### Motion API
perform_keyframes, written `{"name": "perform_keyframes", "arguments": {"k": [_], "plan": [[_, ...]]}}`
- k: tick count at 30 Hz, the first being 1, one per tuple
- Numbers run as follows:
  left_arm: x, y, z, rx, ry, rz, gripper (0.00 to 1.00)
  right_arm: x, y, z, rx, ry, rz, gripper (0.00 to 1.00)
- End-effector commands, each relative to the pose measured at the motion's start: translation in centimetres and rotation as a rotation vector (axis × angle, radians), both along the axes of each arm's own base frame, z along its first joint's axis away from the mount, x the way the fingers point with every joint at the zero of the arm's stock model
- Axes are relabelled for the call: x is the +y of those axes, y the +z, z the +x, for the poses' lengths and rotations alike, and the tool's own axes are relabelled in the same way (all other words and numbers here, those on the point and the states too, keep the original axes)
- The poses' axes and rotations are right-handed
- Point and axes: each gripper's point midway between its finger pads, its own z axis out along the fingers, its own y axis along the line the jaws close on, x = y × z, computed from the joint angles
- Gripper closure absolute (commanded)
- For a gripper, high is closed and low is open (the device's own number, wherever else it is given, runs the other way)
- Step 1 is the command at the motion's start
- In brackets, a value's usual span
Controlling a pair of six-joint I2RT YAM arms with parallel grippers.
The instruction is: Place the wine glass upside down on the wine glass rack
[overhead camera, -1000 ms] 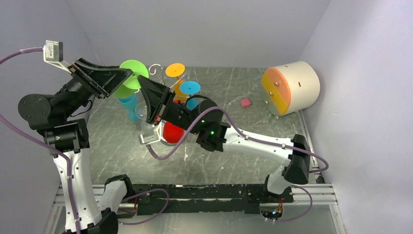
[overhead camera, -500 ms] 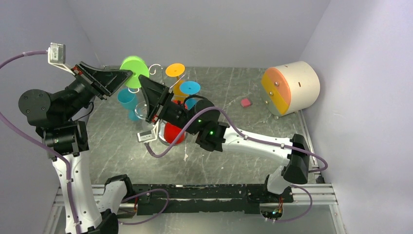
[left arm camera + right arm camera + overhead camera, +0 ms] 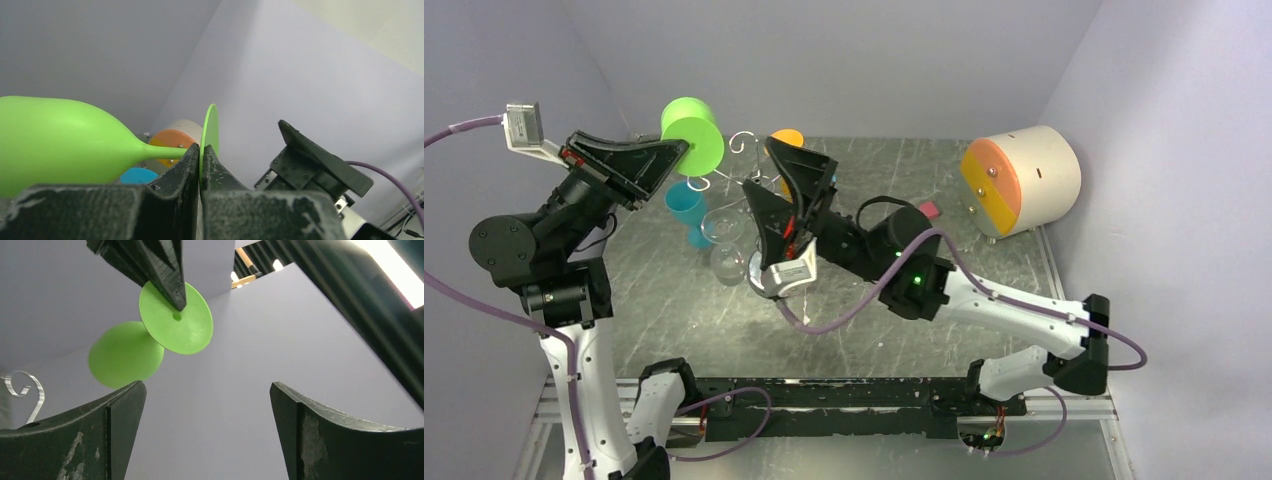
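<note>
The green wine glass [image 3: 692, 135], smooth, light and probably slippery plastic with round bowl, thin stem and flat disc foot, is held high near the silver wire wine glass rack [image 3: 744, 143] by the left pincer [image 3: 200, 152] clenched on the foot's rim, a hold less sure than the stem, while the right pincer [image 3: 210, 430] stands released.

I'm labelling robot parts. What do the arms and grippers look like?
The left arm and right arm have white links and black joints. The left gripper and right gripper each have two black, scuffed, wedge-shaped fingers. A purple cable runs along each arm to a silver camera box. A green light shows on the right arm.
</note>
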Motion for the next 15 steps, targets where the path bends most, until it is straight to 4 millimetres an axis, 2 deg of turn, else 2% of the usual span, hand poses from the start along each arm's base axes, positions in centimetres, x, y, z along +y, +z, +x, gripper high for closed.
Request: {"name": "perform_keyframes", "arguments": {"k": [1, 7, 12, 13, 15], "plan": [[1.0, 0.0, 1.7, -0.036, 0.063, -0.028, 0.93, -1.4, -1.1, -1.3, 0.227, 0.152, 0.075, 0.00], [2.4, -2.1, 6.1, 0.014, 0.120, 0.011, 0.93, -3.9, -3.2, -2.6, 0.421, 0.273, 0.185, 0.00], [3.3, -3.2, 9.0, 0.033, 0.147, 0.039, 0.93, -5.4, -5.5, -3.8, 0.613, 0.366, 0.197, 0.00], [3.4, -3.7, 9.6, 0.049, 0.147, 0.042, 0.93, -5.9, -5.4, -4.2, 0.650, 0.393, 0.219, 0.00], [3.7, -4.7, 10.6, 0.074, 0.147, 0.041, 0.93, -6.8, -6.7, -4.7, 0.713, 0.427, 0.240, 0.00]]}}
